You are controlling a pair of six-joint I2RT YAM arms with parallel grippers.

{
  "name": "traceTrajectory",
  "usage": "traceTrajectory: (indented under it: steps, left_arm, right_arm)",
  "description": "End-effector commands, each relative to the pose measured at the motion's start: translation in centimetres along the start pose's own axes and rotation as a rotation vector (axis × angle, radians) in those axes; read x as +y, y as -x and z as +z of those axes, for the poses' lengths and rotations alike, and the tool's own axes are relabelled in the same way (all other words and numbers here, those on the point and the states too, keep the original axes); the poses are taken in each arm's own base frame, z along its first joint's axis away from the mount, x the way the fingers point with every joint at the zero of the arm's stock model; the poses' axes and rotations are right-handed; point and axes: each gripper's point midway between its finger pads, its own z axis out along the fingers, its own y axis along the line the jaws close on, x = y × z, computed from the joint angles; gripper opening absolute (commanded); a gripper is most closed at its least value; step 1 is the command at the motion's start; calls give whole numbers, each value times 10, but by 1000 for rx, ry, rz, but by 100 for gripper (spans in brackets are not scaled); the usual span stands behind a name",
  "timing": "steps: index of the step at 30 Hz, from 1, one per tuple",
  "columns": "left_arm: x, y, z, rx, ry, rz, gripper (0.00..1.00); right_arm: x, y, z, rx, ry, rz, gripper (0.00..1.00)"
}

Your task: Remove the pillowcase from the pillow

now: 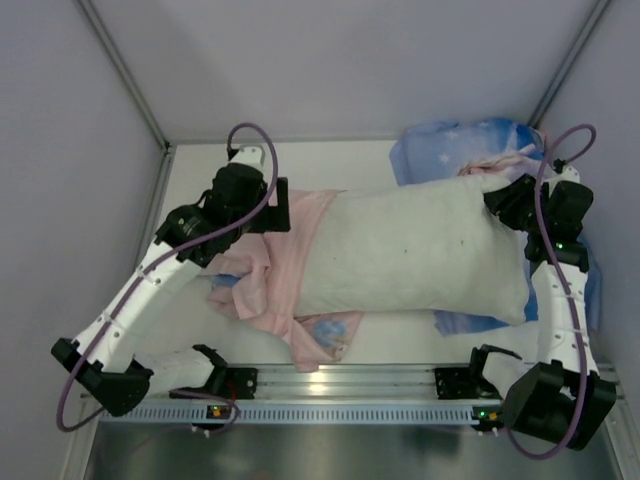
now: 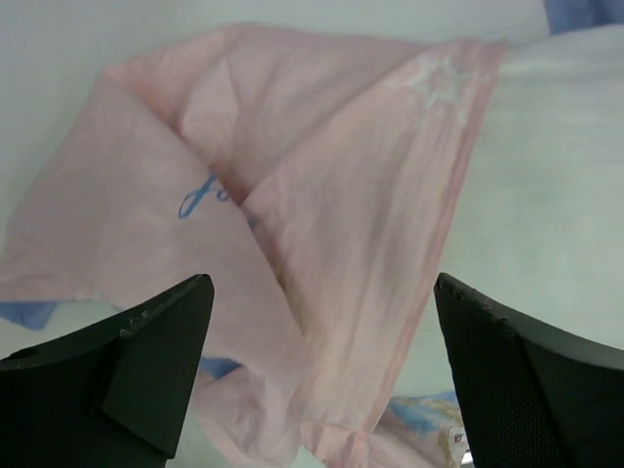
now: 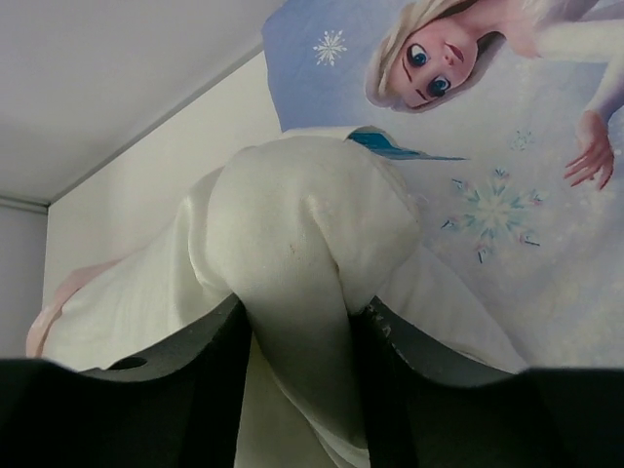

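The pillow (image 1: 410, 250) is a plump white rectangle, faintly speckled and unprinted, lying lengthwise across the table (image 1: 330, 165). The pillowcase (image 1: 280, 270) is thin, limp cloth bunched in loose folds at the pillow's left end. Its pale pink face is up, and bits of blue print show at the lower edge. Its hem lies against that end, but I cannot tell whether the pillow's tip is still inside it. A second blue Elsa-printed piece (image 1: 460, 145) is rumpled, and it peeks out behind and under the pillow's right end.

My left arm bends out at the elbow low on the left and reaches up diagonally, its wrist turned toward the crumpled cloth. In the wrist view, the left pincer (image 2: 322, 361) is released, its fingers (image 2: 146, 361) spread wide over the pink folds (image 2: 292, 195) and holding nothing.

My right arm rises along the right edge and bends inward at the wrist. The right pincer (image 3: 302, 380) is grasping the pillow's rounded right corner (image 3: 292, 244), which bulges between both fingers (image 3: 185, 380) and touches each.
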Motion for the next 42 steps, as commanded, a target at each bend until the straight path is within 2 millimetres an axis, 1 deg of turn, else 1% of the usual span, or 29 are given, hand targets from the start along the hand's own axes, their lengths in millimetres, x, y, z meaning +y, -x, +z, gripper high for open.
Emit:
traceTrajectory:
  steps: [1, 2, 3, 4, 5, 6, 8, 9, 11, 13, 14, 16, 18, 20, 21, 25, 27, 29, 31, 32, 33, 34, 36, 37, 40, 42]
  left_arm:
    - [-18, 38, 16, -65, -19, 73, 99]
    - [-23, 46, 18, -74, -23, 74, 99]
    - [-28, 39, 36, -28, -15, 96, 99]
    - [-33, 38, 43, -13, -20, 108, 99]
    - [-37, 41, 48, -11, -26, 107, 99]
    - [-43, 34, 63, 23, -25, 121, 99]
    - [-50, 34, 77, 35, -30, 140, 99]
    - [-54, 28, 91, 63, -23, 151, 99]
    - [-58, 26, 104, 84, -15, 154, 99]
    - [-61, 28, 108, 70, -7, 105, 99]
    - [-64, 29, 109, 65, -15, 86, 99]
    - [-77, 29, 115, 48, -71, 51, 99]
    - [-86, 29, 121, 47, -103, 35, 99]
    - [-90, 26, 127, 59, -99, 44, 99]
    - [-91, 24, 128, 63, -98, 43, 99]
    - [-97, 21, 125, 67, -121, 23, 99]
    - [-102, 24, 123, 51, -150, 16, 99]
    - [-105, 21, 126, 52, -165, 16, 99]
    - [-106, 16, 131, 67, -159, 22, 99]
    - [-104, 11, 138, 81, -144, 27, 99]
    - [-99, 9, 142, 78, -112, 31, 99]
    - [-94, 2, 150, 92, -78, 43, 99]
    - [-78, -5, 158, 95, 12, 52, 99]
    - [-74, -12, 165, 111, 36, 58, 99]
    - [-69, -31, 178, 154, 69, 66, 99]
    - [-65, -40, 183, 173, 88, 69, 97]
  right_arm:
    - [5, -27, -5, 89, 33, -23, 43]
    - [5, -28, -6, 90, 36, -26, 47]
    - [5, -29, -7, 89, 38, -27, 48]
    - [4, -34, -7, 98, 36, -34, 49]
    - [3, -35, -7, 100, 36, -37, 52]
    - [1, -39, -7, 111, 32, -39, 54]
    - [-2, -43, -6, 129, 24, -47, 56]
    - [-4, -46, -6, 140, 20, -49, 56]
    - [-8, -49, -6, 143, 9, -57, 59]
    - [-13, -53, -6, 141, -13, -54, 63]
    - [-14, -52, -7, 138, -18, -54, 67]
    - [-16, -55, -7, 142, -27, -48, 71]
    - [-17, -55, -7, 138, -34, -57, 73]
    - [-21, -55, -10, 135, -61, -59, 75]
    - [-25, -54, -11, 126, -86, -61, 75]
    - [-29, -52, -16, 93, -116, -74, 80]
    - [-33, -51, -18, 85, -137, -76, 81]
    - [-35, -51, -19, 87, -150, -75, 82]
    - [-38, -52, -20, 88, -168, -75, 82]
    - [-39, -51, -21, 83, -175, -75, 82]
    - [-41, -51, -22, 83, -187, -78, 82]
    - [-42, -51, -23, 83, -192, -83, 82]
    - [-45, -52, -24, 94, -208, -89, 82]
    - [-45, -52, -24, 98, -211, -92, 82]
    - [-49, -52, -26, 95, -233, -99, 82]
    - [-52, -52, -26, 93, -249, -98, 81]
